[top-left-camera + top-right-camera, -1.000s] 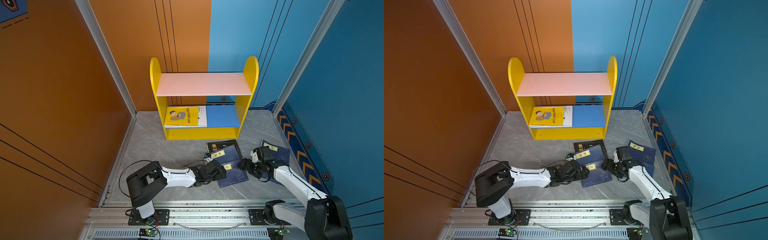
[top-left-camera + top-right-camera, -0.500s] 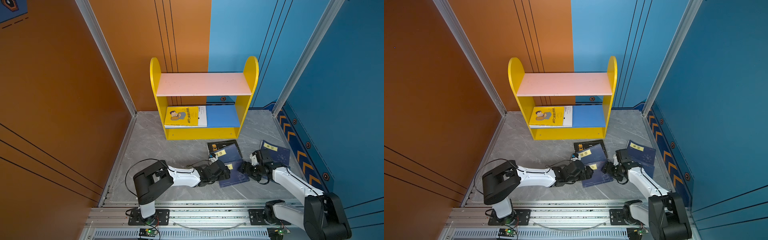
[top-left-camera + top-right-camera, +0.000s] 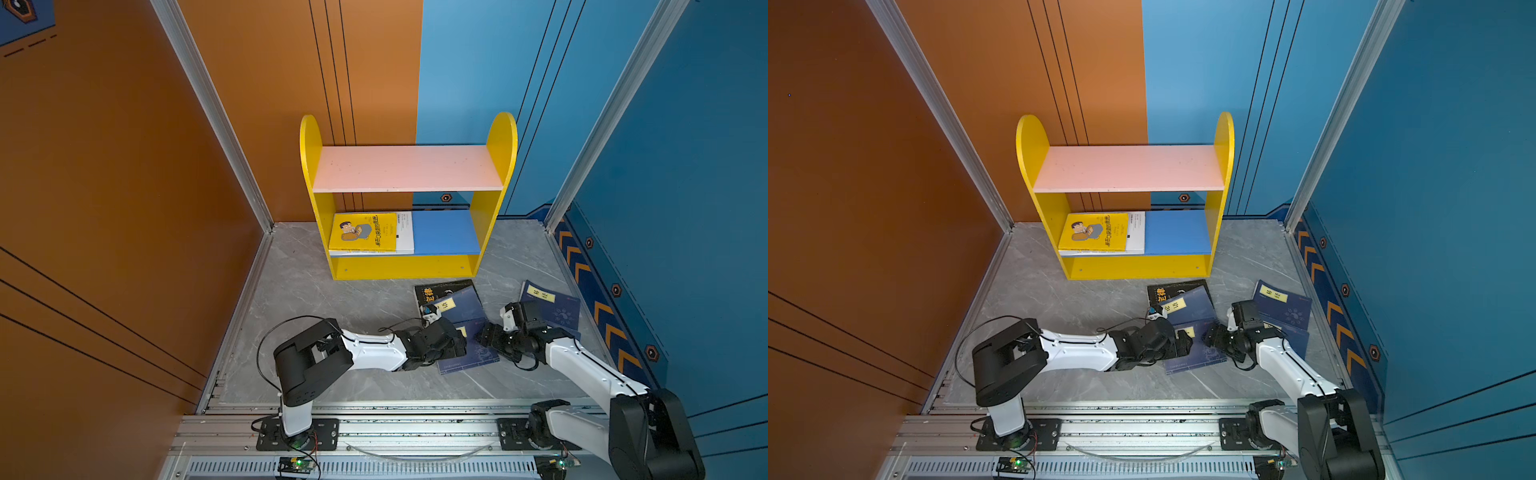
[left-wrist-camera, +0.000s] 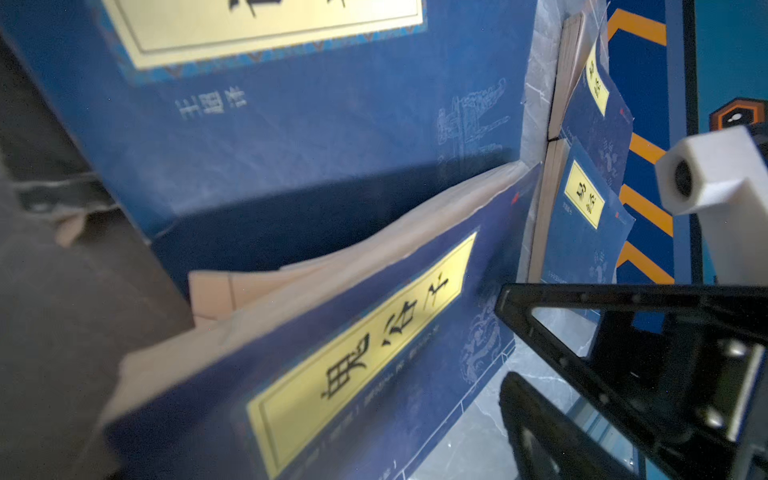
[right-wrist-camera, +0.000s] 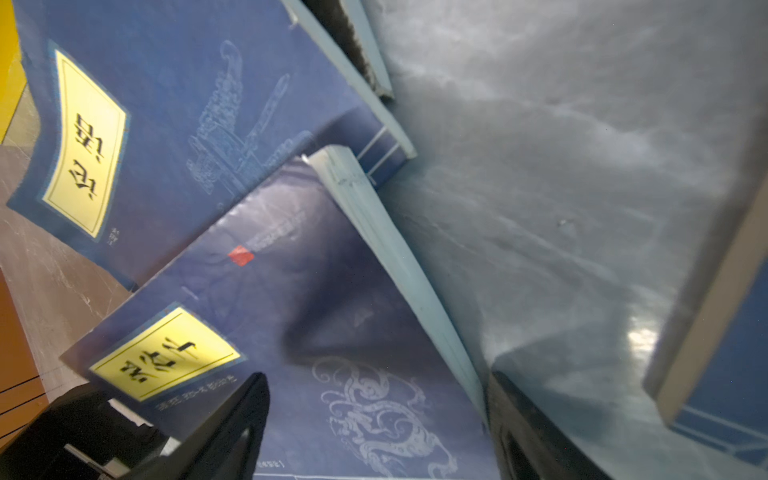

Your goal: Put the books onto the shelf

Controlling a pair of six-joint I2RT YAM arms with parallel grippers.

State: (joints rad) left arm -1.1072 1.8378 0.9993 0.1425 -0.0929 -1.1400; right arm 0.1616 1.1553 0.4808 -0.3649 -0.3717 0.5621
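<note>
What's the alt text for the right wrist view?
Open jaws of the right gripper straddle the page edge of a navy book with a yellow label and dragon drawing. A second navy book lies beyond; grey floor shows alongside.

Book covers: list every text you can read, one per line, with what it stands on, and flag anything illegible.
"鬼谷子": yellow label, navy paperback nearest the robot.
"论语": yellow label, navy paperback lying on the black paperback.
"易经": yellow label, navy paperback at the far right.
Orange title on that black paperback: partly covered, unsure.
Title on the yellow cartoon-man paperback: too small.
Small white print on navy covers: blurred.
</note>
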